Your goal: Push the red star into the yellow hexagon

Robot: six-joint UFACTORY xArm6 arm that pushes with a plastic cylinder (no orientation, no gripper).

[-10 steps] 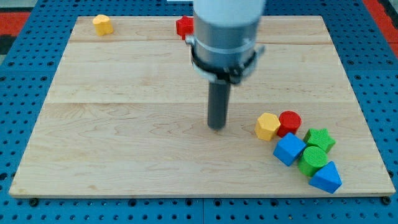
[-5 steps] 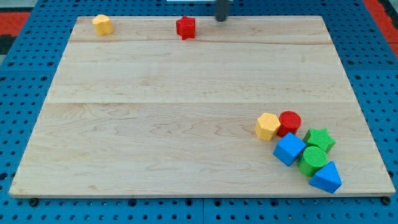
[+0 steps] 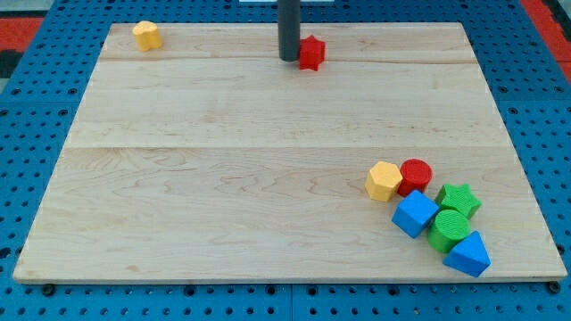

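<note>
The red star (image 3: 310,53) lies near the view's top, a little right of centre. My tip (image 3: 289,59) stands right against the star's left side. The yellow hexagon (image 3: 384,181) lies at the lower right, touching the red cylinder (image 3: 416,175) on its right. The star is far above and left of that hexagon. A second yellow block (image 3: 147,35) sits at the top left corner of the wooden board (image 3: 223,160).
A cluster sits at the lower right: a blue cube (image 3: 415,214), a green star (image 3: 459,198), a green cylinder (image 3: 450,228) and a blue triangle (image 3: 468,254). Blue pegboard surrounds the board.
The rod went from the board's middle to the top edge, then came down left of the red star. The star has slid right and slightly down from its earlier spot.
</note>
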